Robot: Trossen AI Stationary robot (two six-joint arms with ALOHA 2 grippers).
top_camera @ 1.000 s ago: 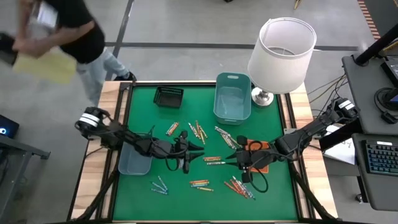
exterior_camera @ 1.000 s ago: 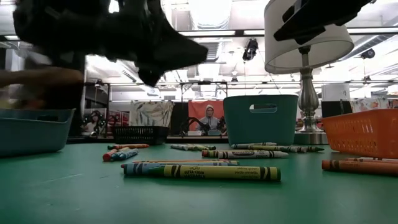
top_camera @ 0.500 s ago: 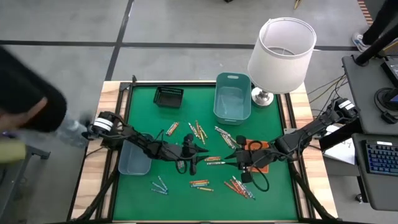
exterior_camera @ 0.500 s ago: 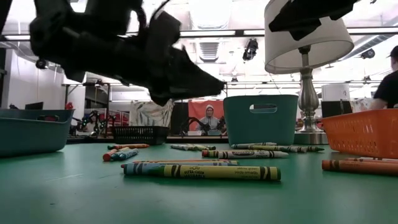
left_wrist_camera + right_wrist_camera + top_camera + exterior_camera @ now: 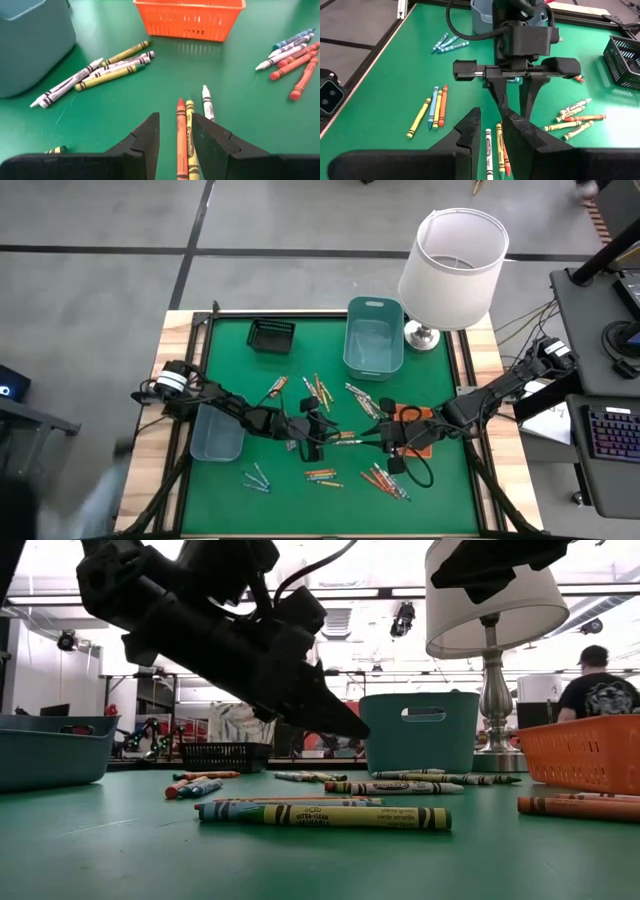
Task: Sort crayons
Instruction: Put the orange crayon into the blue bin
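Observation:
Crayons lie scattered over the green table in small groups (image 5: 318,390) (image 5: 385,480) (image 5: 257,477). My left gripper (image 5: 322,430) hangs open just above the table's middle, slanting down. In the left wrist view an orange-red crayon (image 5: 181,135) and a yellow crayon (image 5: 190,132) lie on the table between its fingers, untouched, with a white crayon (image 5: 207,102) beside them. My right gripper (image 5: 383,442) faces it from the right, slightly open and higher up, with nothing between its fingers (image 5: 491,117).
An orange basket (image 5: 418,430) stands under my right arm. A teal bin (image 5: 373,340) and a black basket (image 5: 271,335) are at the far side, a light blue tray (image 5: 215,442) on the left. A lamp (image 5: 450,260) stands at the far right corner.
My left gripper has moved toward the table's right edge and down toward the crayons in the middle, its fingers tipping further down. The crayons lie as before.

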